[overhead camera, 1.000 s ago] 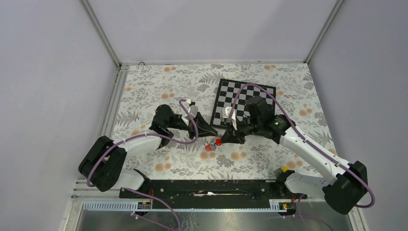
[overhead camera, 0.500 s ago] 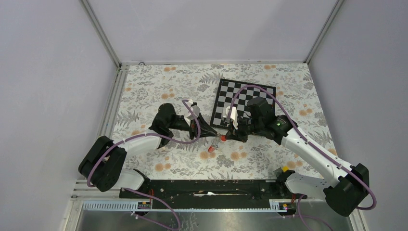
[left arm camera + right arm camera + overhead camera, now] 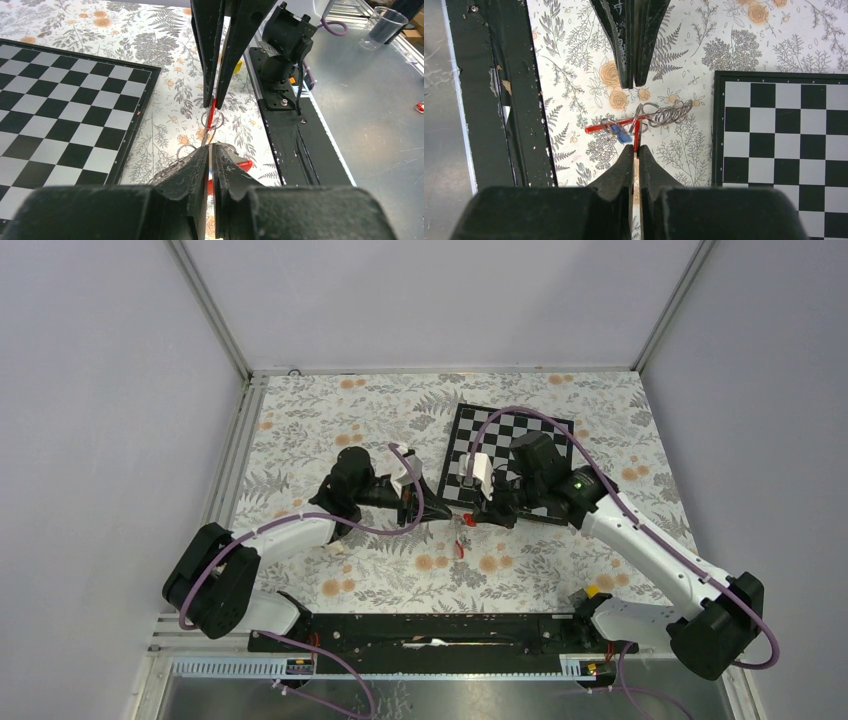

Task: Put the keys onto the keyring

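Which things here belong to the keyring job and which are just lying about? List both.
Job: keyring, pinched by the right claw; keys with red and blue tags.
Lying about: chessboard; clear cup; small yellow object by the right arm's base.

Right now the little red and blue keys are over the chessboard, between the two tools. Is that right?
Not quite. The keys are between the left tool and the right tool, but they are over the flowery tablecloth, beside the chessboard, not over it. The right wrist view shows this.
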You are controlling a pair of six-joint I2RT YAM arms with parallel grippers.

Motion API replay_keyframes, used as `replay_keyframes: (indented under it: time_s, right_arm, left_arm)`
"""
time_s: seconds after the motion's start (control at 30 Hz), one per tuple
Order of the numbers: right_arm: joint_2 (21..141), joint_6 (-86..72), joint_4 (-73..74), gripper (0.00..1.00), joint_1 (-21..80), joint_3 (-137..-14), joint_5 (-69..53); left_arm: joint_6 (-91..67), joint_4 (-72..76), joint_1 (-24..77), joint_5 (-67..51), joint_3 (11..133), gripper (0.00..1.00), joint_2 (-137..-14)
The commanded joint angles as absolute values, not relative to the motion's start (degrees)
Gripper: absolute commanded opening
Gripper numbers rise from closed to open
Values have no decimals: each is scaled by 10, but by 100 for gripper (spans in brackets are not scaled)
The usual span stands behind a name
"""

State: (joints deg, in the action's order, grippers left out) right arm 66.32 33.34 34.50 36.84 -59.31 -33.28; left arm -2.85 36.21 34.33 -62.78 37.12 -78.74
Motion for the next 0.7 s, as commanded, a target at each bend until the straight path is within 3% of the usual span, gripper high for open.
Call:
replay_keyframes:
  time_s: [0.0, 0.23, 0.67]
  right_arm:
    - [682, 328, 369, 0, 368, -634, -326]
    - [692, 327, 370, 0, 374, -645, -314]
    - [676, 348, 382, 0, 379, -685, -364]
  left_arm:
    - [-10, 359, 343, -617, 403, 13, -778]
    - [-11, 357, 344, -618, 404, 20, -783]
    - [104, 271, 346, -648, 413, 63, -813]
